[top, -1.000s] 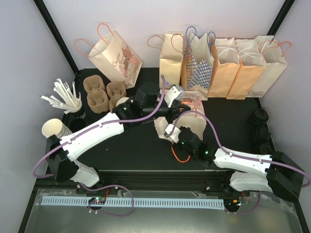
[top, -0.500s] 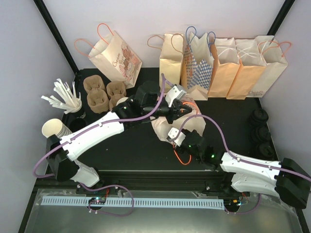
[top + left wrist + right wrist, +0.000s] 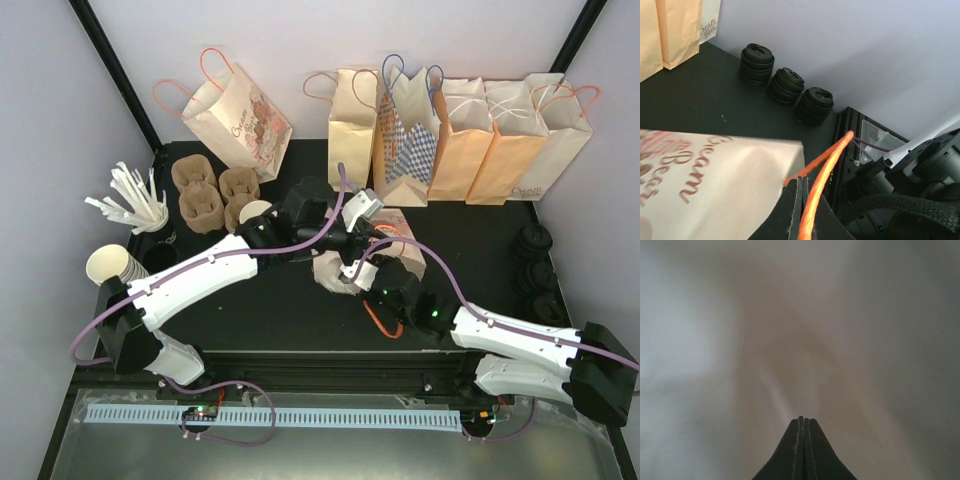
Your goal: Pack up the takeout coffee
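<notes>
Left gripper (image 3: 801, 187): clamped on the orange handle (image 3: 826, 167) of the bag (image 3: 715, 175), centre of the top view. Right gripper (image 3: 801, 422): fingers pressed together, bag paper filling its view. Coffee (image 3: 158, 256): dark-lidded shape at left, between straws (image 3: 130, 195) and cup stack (image 3: 108, 265); too small to confirm.
</notes>
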Controlling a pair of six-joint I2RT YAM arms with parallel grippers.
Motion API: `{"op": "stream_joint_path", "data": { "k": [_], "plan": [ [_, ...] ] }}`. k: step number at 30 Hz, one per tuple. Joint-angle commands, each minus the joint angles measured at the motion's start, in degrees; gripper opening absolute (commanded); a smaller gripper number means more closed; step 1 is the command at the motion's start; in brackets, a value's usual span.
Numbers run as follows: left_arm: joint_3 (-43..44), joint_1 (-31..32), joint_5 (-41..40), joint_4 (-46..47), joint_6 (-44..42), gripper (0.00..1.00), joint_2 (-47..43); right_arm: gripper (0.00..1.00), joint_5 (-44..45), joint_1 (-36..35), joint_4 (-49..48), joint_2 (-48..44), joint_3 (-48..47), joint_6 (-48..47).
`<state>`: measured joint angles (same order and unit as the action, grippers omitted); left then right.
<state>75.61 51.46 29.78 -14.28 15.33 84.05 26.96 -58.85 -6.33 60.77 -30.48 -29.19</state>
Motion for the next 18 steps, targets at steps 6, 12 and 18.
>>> {"op": "stream_joint_path", "data": {
  "k": [6,12,18],
  "plan": [
    [1.3,0.4,-1.5,-2.2,-4.2,0.02,-2.0,0.01,-1.4,-0.3,13.5,-3.1,-5.8,-4.7],
    [1.6,0.4,-0.5,-2.8,-3.3,0.02,-3.0,0.01,1.8,-0.3,10.9,0.0,-4.4,-9.3],
    [1.9,0.4,0.0,-2.2,-2.7,0.02,-5.4,0.01,0.4,-0.3,6.1,1.6,-2.5,-9.4]
  ]
}}
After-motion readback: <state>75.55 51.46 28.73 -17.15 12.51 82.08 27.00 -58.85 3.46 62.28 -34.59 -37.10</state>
